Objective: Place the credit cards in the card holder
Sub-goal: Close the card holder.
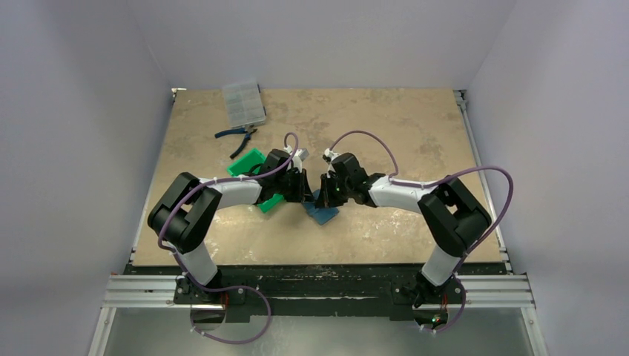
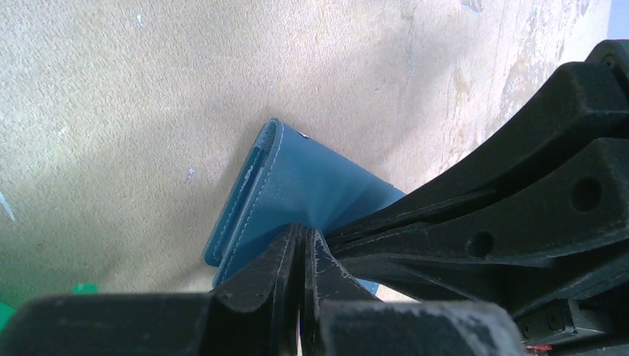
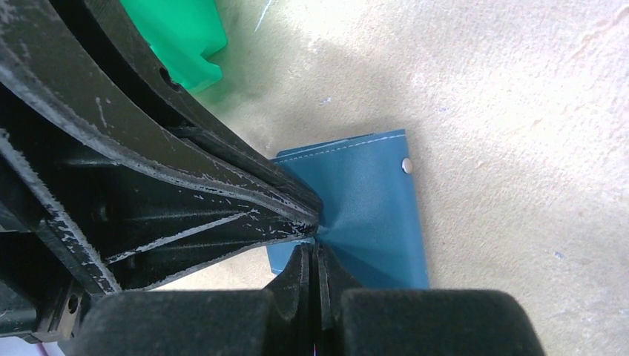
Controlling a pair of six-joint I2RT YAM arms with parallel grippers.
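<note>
Just below the middle of the top view, the 2 arms meet tip to tip over the card holder (image 1: 324,215), which is low over the tan table (image 1: 415,133), just right of the green tray (image 1: 247,165); whether it rests there or is lifted slightly cannot be told. The left gripper (image 2: 302,236) is clenched on the blue cover, which puckers at its tips, and the right gripper (image 3: 317,251) pinches the same cover from the opposite side. A clear box (image 1: 243,102) and pliers (image 1: 236,135) lie close together at the table's upper left.
</note>
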